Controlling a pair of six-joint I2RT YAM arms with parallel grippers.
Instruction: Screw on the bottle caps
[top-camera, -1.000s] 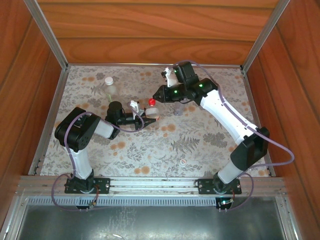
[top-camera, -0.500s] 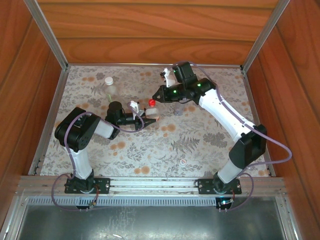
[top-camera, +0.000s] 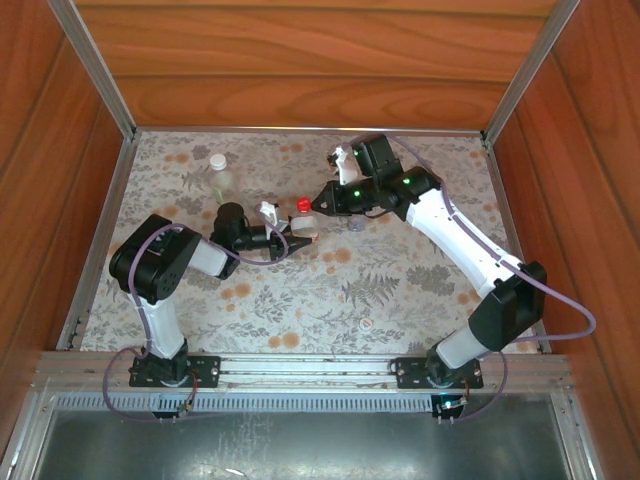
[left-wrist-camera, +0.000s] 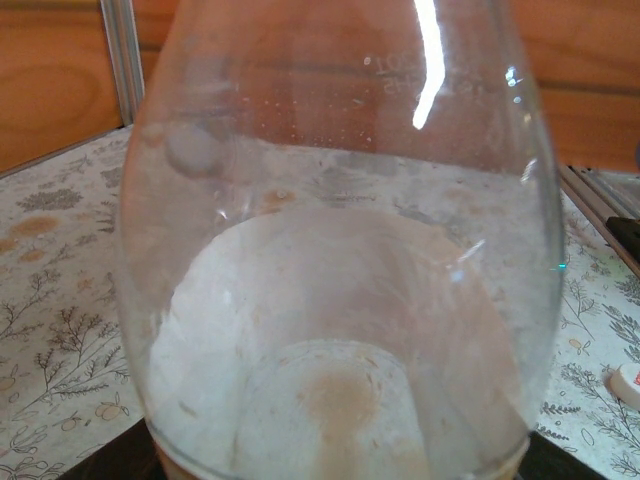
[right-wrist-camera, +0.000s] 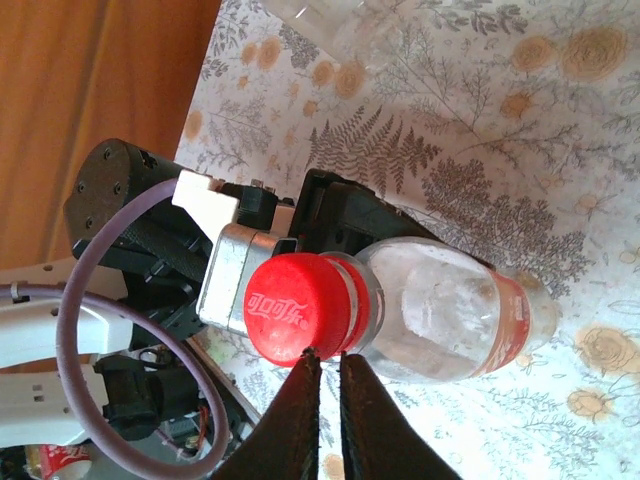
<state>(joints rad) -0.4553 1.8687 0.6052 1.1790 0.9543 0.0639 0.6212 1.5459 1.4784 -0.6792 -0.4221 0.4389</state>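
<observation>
Grips the red-labelled bottle (right-wrist-camera: 450, 320) about upright at the middle of the bench (top-camera: 400, 290) in the left fingers (top-camera: 288, 241), red cap (right-wrist-camera: 300, 305) on its neck touching the closed, empty right fingers (right-wrist-camera: 300, 410) alongside.

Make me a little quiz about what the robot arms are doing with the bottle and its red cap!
1. True or false: the red cap sits on the mouth of the red-labelled bottle.
2. Which one holds that bottle? A the left gripper, B the right one, C neither.
3. Fill in: the right gripper, its tips at the cap's edge, is ____ (open or shut).
Key: 1 true. 2 A. 3 shut.
</observation>
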